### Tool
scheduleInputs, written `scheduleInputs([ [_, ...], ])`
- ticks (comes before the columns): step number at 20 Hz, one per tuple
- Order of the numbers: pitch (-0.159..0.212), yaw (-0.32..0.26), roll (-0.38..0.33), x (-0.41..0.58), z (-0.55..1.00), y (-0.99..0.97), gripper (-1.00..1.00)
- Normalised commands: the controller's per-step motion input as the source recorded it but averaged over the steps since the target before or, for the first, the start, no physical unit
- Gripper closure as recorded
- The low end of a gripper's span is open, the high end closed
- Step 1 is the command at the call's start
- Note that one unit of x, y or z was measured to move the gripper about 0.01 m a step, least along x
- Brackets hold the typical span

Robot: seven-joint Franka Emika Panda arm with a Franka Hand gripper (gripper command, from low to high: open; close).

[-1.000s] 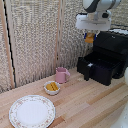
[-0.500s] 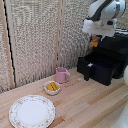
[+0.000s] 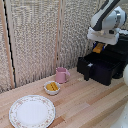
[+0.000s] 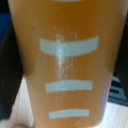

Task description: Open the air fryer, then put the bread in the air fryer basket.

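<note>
Exterior view is showing me the wooden surface (image 3: 85,102) first, then the air fryer (image 3: 112,60) sitting at about two o'clock, with the air fryer basket (image 3: 102,67) already pulled out toward the middle of the scene and the air fryer handle (image 3: 87,70) jutting from its front. I am holding the white arm above the open drawer, and the gripper (image 3: 100,47) is hanging just over the basket at roughly one o'clock. It is pinching the bread (image 3: 99,48), a golden-brown stick peeking out below it. In the wrist view the bread (image 4: 65,65) is filling nearly everything, orange-brown with pale stripes, so I am flying almost blind from there.

To do this step well, I am judging that I should be lowering straight down until the bread is inside the basket walls, staying off the rim, and only then letting go.

Counting: one fryer, one basket, one handle, one bread stick, one pink mug (image 3: 61,75) near nine o'clock of the fryer, one small white bowl (image 3: 52,88) of yellow chunks just beside the mug, one patterned plate (image 3: 32,111) at seven o'clock.
</note>
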Motion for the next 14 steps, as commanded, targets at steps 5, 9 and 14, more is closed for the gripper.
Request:
scheduleInputs([
  [5,0.048,-0.057,0.001,0.266,-0.38,-0.1,1.0],
  [9,0.019,-0.013,0.004,0.409,-0.24,-0.33,1.0],
  [14,-0.015,0.018,0.0,0.406,-0.18,-0.28,1.0],
])
